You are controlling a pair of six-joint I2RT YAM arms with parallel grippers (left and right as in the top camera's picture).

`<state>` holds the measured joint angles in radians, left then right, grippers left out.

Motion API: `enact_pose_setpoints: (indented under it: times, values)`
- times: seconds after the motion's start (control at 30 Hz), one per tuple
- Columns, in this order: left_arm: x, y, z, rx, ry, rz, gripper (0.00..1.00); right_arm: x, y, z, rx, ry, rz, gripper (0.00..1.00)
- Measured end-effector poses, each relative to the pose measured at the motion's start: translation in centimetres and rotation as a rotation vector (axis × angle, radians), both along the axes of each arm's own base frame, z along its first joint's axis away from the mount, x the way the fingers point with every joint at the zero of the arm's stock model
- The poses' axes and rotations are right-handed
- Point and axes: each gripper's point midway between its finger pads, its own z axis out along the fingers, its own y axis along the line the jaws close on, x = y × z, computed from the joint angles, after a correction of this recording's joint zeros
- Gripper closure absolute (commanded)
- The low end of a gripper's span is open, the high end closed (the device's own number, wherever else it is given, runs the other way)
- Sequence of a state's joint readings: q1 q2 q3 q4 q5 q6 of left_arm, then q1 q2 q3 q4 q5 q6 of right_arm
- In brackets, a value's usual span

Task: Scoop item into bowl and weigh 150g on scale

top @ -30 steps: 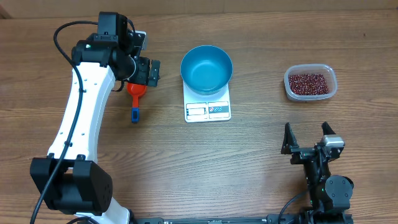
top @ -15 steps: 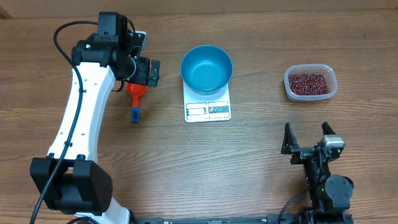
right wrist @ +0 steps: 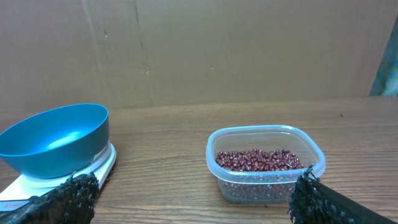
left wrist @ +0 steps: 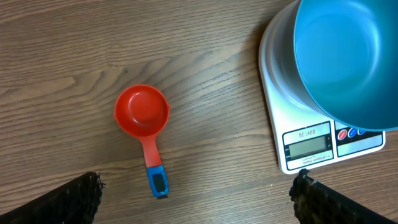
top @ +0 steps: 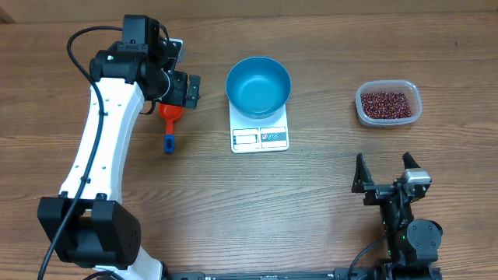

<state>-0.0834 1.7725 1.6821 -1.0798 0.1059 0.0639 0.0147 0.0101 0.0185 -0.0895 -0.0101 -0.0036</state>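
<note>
Under the left arm, at the far-left part of the wooden surface, lies the small red plastic scoop with a blue-tipped handle, and the left tool hangs above it with its fingers spread wide, holding nothing. From the left wrist view the scoop sits between those two fingers, a little to the left of the midline. Its long axis runs from the round cup at the far end to the blue handle tip at the near end, pointing back toward the robot's side. The line between the fingers crosses that axis nearly squarely — a good match, I judge, for a descent onto the handle rather than the cup.

The loose dark red beans fill the bottom of a clear rounded-rectangular plastic tub at the far right, well apart from the scoop. Between them stands the round bright blue bowl, empty, resting on the flat white digital scale, whose display faces the near side.

The right tool is also spread and empty, parked low near the front edge. It is the nearer one to the tub, while the left arm is plainly nearer the scoop — so picking up the scoop looks like the left arm's job, and nothing has been scooped yet.
</note>
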Motion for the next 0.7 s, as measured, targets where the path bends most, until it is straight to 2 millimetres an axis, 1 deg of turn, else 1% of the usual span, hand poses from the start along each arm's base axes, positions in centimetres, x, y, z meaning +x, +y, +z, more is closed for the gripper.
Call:
enact_pose_setpoints:
  times: [0.4, 0.7]
  values:
    - [0.08, -0.01, 0.03, 0.0, -0.003, 0.0, 0.0, 0.0, 0.02, -0.01, 0.0, 0.0, 0.001, 0.0]
    - [0.61, -0.05, 0.27, -0.002, -0.027, 0.0, 0.0, 0.0, 0.02, 0.0, 0.0, 0.0, 0.001, 0.0]
